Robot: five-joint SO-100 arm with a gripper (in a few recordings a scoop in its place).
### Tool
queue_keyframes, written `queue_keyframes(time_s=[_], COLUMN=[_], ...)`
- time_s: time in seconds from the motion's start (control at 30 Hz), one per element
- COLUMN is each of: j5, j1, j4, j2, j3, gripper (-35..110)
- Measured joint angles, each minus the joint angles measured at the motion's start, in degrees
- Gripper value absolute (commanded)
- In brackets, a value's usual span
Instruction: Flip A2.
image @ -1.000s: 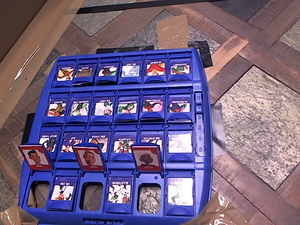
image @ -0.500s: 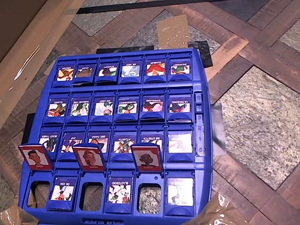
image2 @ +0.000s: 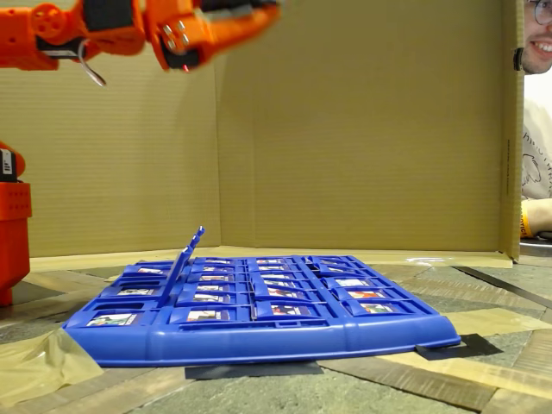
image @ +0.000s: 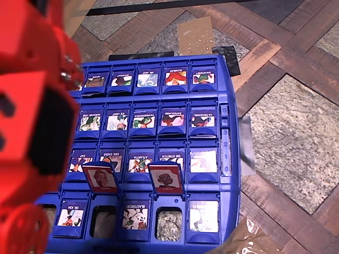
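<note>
A2 [image: 100, 177] is the red-framed tile with an auburn-haired face, standing upright in the lowest row of the blue game board [image: 225, 84]. In the fixed view the raised tiles [image2: 185, 253] show edge-on as one tilted blue flap. My orange arm [image: 32, 111] looms large and out of focus over the board's left side in the overhead view and hides the leftmost column. In the fixed view my gripper [image2: 246, 12] is high above the board, blurred by motion, well apart from every tile. Its jaws cannot be made out.
A second red tile labelled LUCIA [image: 166, 178] stands upright two slots to the right of A2. The other tiles lie flat, except an upright one hidden behind my arm. Cardboard walls [image2: 362, 129] enclose the back. A person [image2: 536, 112] is at the right edge. Tape patches [image2: 39, 366] hold the board's corners.
My arm has swung in over the board's left side in the overhead view and now covers the leftmost upright tile. The tiles have not moved.
</note>
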Motion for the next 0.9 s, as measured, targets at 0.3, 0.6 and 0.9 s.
queue_keyframes(time_s=[0.3,0.6,0.9], j5=[0.00,0.09,0.53], j1=[-0.18,-1.67,-3.25], j4=[20.48,33.49,39.11], j2=[-12.57,-22.94,-30.50], j3=[-8.53,-11.34,-13.62], gripper=[0,0,0])
